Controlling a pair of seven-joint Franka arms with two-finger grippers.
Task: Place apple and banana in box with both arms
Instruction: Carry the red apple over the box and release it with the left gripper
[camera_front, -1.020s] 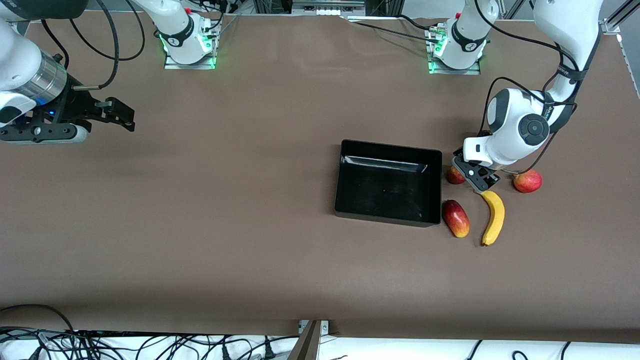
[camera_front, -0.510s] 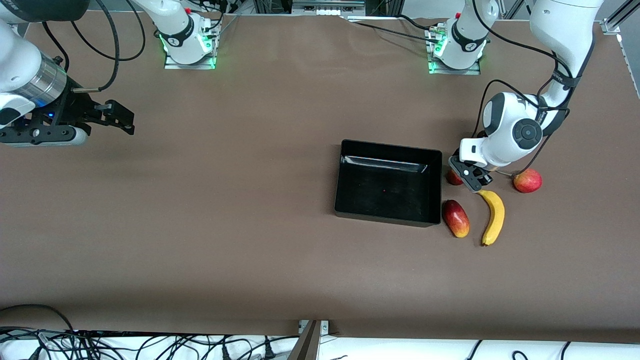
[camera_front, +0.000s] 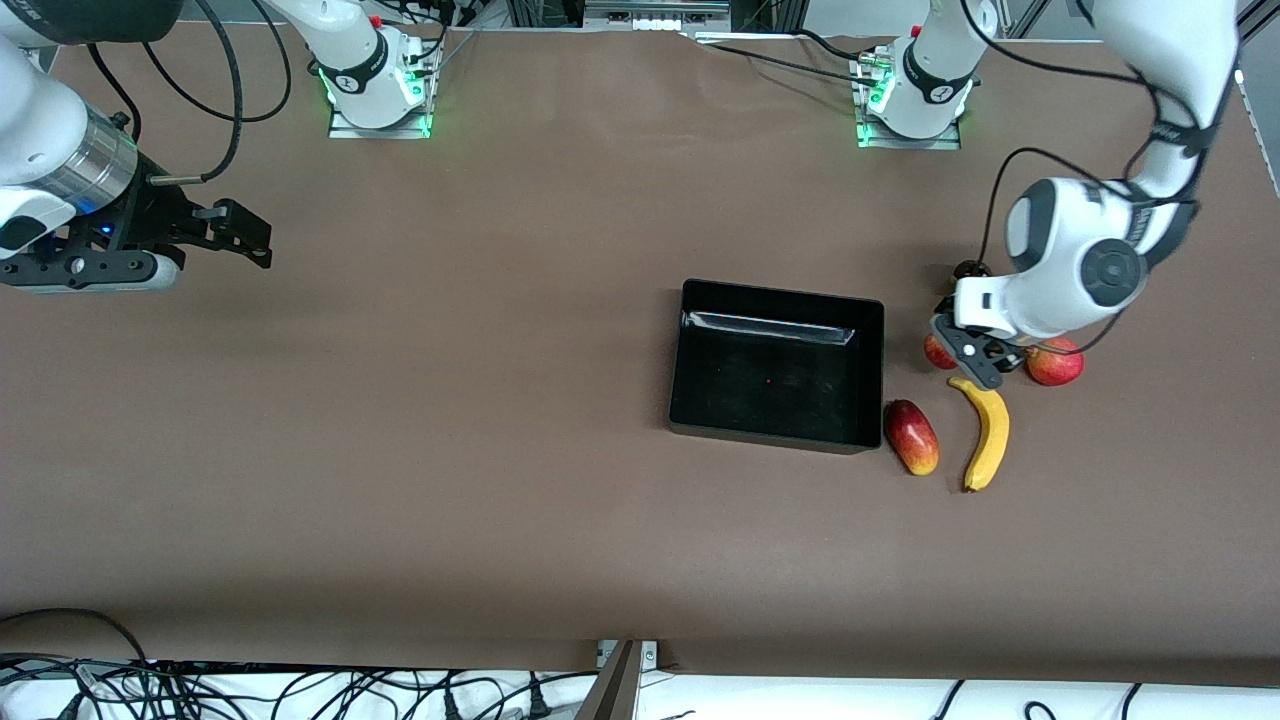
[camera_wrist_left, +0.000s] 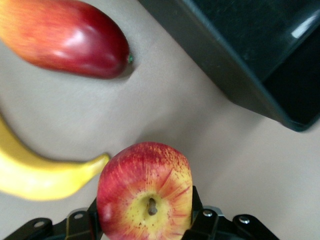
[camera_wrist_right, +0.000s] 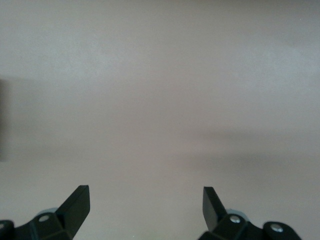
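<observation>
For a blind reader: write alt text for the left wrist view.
The left pincer is shut on the apple, stem dimple facing the camera. Below lie the banana, an oblong red fruit and a corner of the black box.

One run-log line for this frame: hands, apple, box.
left hand: shut on apple, lifted beside box | right hand: open, waiting over table | banana: on table
</observation>
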